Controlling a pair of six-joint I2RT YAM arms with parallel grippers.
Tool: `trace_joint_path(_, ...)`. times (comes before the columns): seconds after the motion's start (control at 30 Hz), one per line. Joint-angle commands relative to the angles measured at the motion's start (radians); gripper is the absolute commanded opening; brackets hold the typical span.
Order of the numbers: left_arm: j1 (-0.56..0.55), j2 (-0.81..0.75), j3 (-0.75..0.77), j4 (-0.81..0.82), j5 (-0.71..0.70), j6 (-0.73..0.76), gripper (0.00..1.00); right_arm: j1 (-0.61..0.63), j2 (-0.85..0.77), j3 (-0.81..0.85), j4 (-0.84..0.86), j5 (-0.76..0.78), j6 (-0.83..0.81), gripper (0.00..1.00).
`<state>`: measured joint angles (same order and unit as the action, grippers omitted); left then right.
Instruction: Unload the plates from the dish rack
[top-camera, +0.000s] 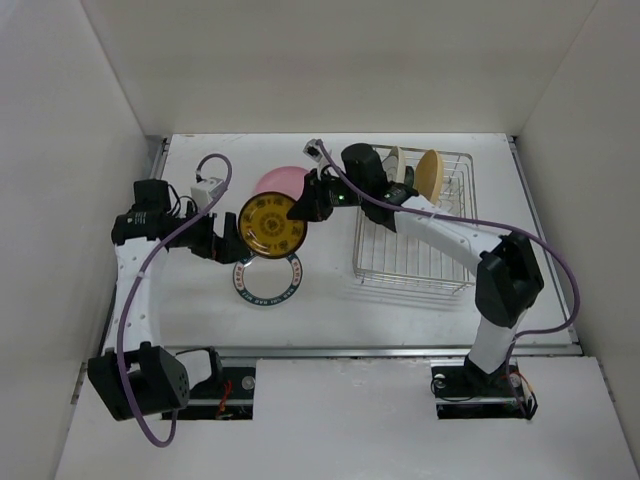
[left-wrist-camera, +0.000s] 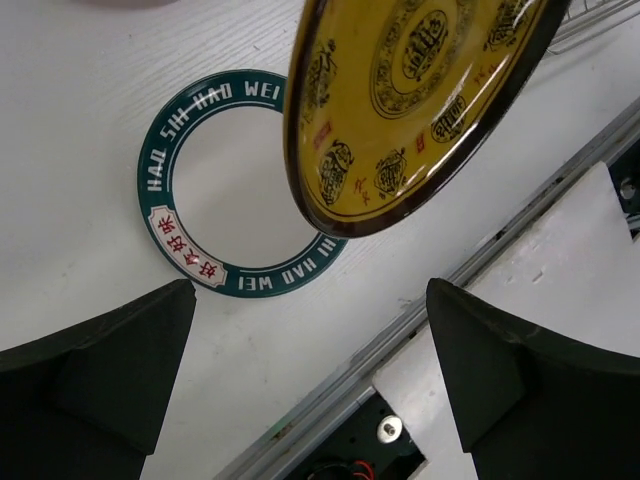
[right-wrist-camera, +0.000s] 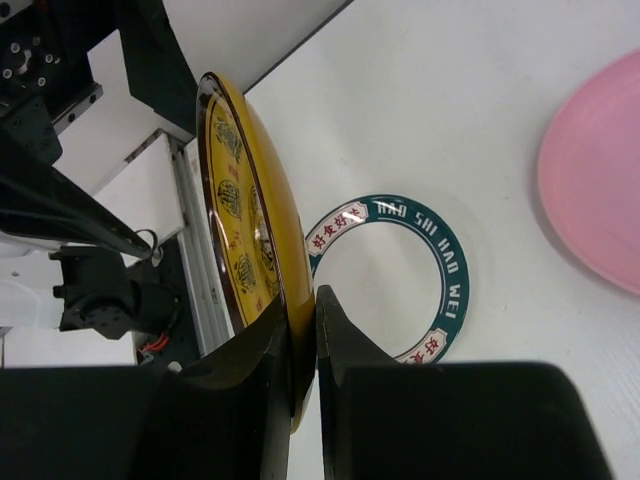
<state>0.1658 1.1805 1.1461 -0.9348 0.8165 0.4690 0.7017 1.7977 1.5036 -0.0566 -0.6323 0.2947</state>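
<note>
My right gripper (top-camera: 303, 207) (right-wrist-camera: 303, 300) is shut on the edge of a yellow plate (top-camera: 272, 225) (left-wrist-camera: 410, 100) (right-wrist-camera: 235, 210) with a dark rim, holding it tilted above the table. Under it lies a white plate with a teal lettered rim (top-camera: 267, 296) (left-wrist-camera: 160, 180) (right-wrist-camera: 455, 290). A pink plate (top-camera: 283, 180) (right-wrist-camera: 600, 180) lies flat behind them. My left gripper (top-camera: 226, 243) (left-wrist-camera: 310, 300) stands open just left of the yellow plate, nothing between its fingers. The wire dish rack (top-camera: 410, 262) on the right holds a tan plate (top-camera: 430, 172) and a cream plate (top-camera: 395, 165) on edge.
The table's metal front edge (left-wrist-camera: 440, 290) runs well in front of the left gripper. White walls close in the table on three sides. The right arm (top-camera: 440, 235) stretches across the rack's left half.
</note>
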Motion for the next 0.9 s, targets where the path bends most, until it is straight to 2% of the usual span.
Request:
trace_joint_path(0.0, 0.005, -0.045, 0.03, -0.026, 0.016, 0.097, 1.0, 0.007, -0.052, 0.004, 0.112, -0.038, -0.005, 0.0)
trace_joint_path(0.13, 0.005, -0.019, 0.04, 0.043, 0.03, 0.013, 1.0, 0.018, 0.009, 0.026, 0.135, -0.145, 0.004, 0.0)
trace_joint_path(0.27, 0.005, 0.039, 0.04, 0.155, -0.002, -0.111, 0.97, 0.027, 0.043, 0.026, 0.193, -0.178, 0.053, 0.0)
trace_joint_path(0.4, -0.024, 0.061, 0.06, 0.2, -0.002, -0.188, 0.77, 0.045, 0.083, 0.036, 0.202, -0.178, 0.063, 0.0)
trace_joint_path(0.43, -0.035, 0.073, 0.06, 0.2, -0.002, -0.202, 0.66, 0.045, 0.092, 0.037, 0.202, -0.178, 0.073, 0.0)
trace_joint_path(0.53, -0.061, 0.082, 0.06, 0.211, -0.002, -0.217, 0.44, 0.045, 0.092, 0.047, 0.202, -0.178, 0.073, 0.0)
trace_joint_path(0.57, -0.061, 0.082, 0.06, 0.211, -0.002, -0.23, 0.26, 0.045, 0.092, 0.047, 0.202, -0.178, 0.073, 0.0)
trace_joint_path(0.63, -0.061, 0.1, 0.06, 0.199, -0.028, -0.24, 0.06, 0.045, 0.092, 0.038, 0.202, -0.167, 0.073, 0.0)
trace_joint_path(0.67, -0.061, 0.1, 0.072, 0.198, -0.043, -0.24, 0.0, 0.045, 0.092, 0.038, 0.202, -0.167, 0.073, 0.0)
trace_joint_path(0.87, -0.061, 0.1, 0.101, 0.143, -0.132, -0.262, 0.0, 0.045, 0.083, 0.038, 0.202, -0.129, 0.083, 0.0)
